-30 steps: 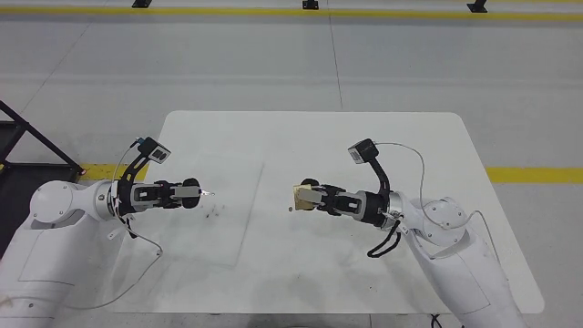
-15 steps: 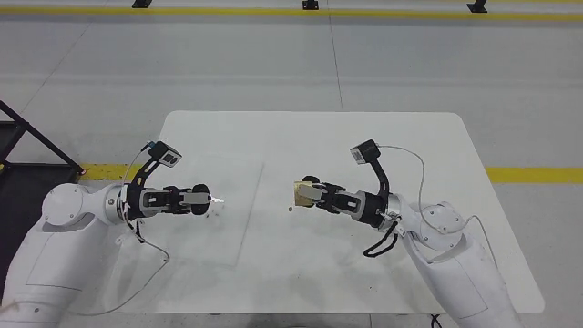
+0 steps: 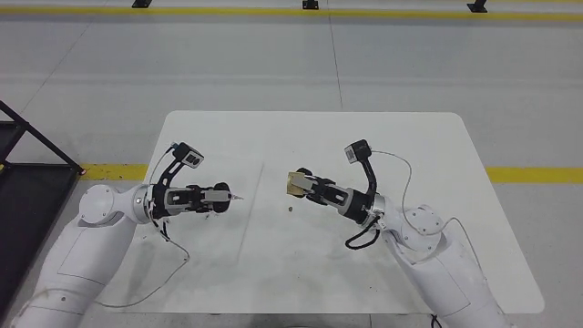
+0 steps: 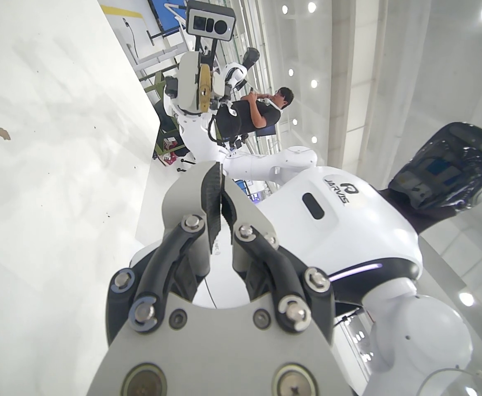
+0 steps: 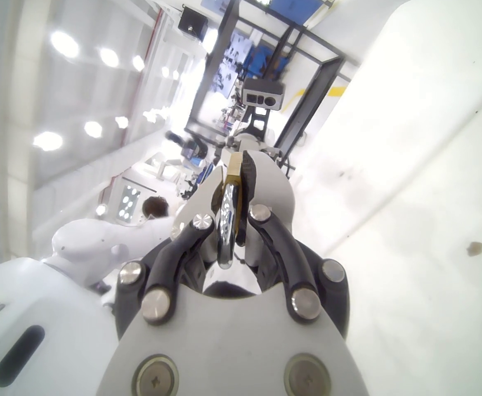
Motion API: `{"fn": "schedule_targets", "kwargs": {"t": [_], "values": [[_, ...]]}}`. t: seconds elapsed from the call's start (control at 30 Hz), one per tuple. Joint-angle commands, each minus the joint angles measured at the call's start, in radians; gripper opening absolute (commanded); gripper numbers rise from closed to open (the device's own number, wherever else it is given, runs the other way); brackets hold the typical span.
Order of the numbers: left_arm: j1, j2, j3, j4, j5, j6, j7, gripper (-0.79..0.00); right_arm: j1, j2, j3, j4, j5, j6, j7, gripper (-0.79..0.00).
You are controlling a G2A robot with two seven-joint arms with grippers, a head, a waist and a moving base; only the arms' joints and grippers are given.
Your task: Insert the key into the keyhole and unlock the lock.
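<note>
Both arms have closed in on each other over the last second, the left one sliding right and the right one nudging left and a bit farther back, so the gap in the middle is way smaller.

Nearest thing is a little brown speck (image 3: 290,208) on the white table (image 3: 410,146), sitting just below that gap. Then the left gripper (image 4: 219,185), pads squeezed together on the key (image 3: 238,198), which is just a thin sliver poking out to the right. A touch farther back, the right gripper (image 3: 303,185) is clamped on the brass lock (image 5: 233,170), held up off the table facing the key. They're near each other but not touching.

My worry: both parts are floating in the air, and I can't make out the keyhole from here. If the tip arrives slightly off, it'll probably skate across the brass, or the key will twist in the pads.
</note>
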Motion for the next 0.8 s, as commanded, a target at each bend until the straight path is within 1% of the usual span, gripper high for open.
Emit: {"fn": "schedule_targets", "kwargs": {"t": [0.0, 0.13, 0.37, 0.63, 0.77], "values": [[-0.009, -0.004, 0.011, 0.005, -0.001, -0.007, 0.007, -0.785, 0.011, -0.003, -0.014, 0.008, -0.001, -0.003, -0.004, -0.785], [-0.027, -0.013, 0.035, 0.014, 0.006, -0.016, 0.016, -0.785, 0.026, -0.009, -0.041, 0.029, 0.009, 0.003, 0.002, -0.785], [-0.040, -0.026, 0.065, 0.021, 0.072, -0.077, 0.077, -0.785, 0.020, -0.014, -0.065, 0.016, -0.009, 0.016, -0.019, -0.785], [-0.028, -0.038, 0.085, 0.001, 0.146, -0.168, 0.174, -0.785, -0.007, -0.014, -0.066, -0.004, -0.059, 0.023, -0.074, -0.785], [-0.016, -0.044, 0.092, -0.012, 0.153, -0.184, 0.216, -0.785, -0.017, -0.015, -0.066, -0.005, -0.065, 0.031, -0.100, -0.785]]}}
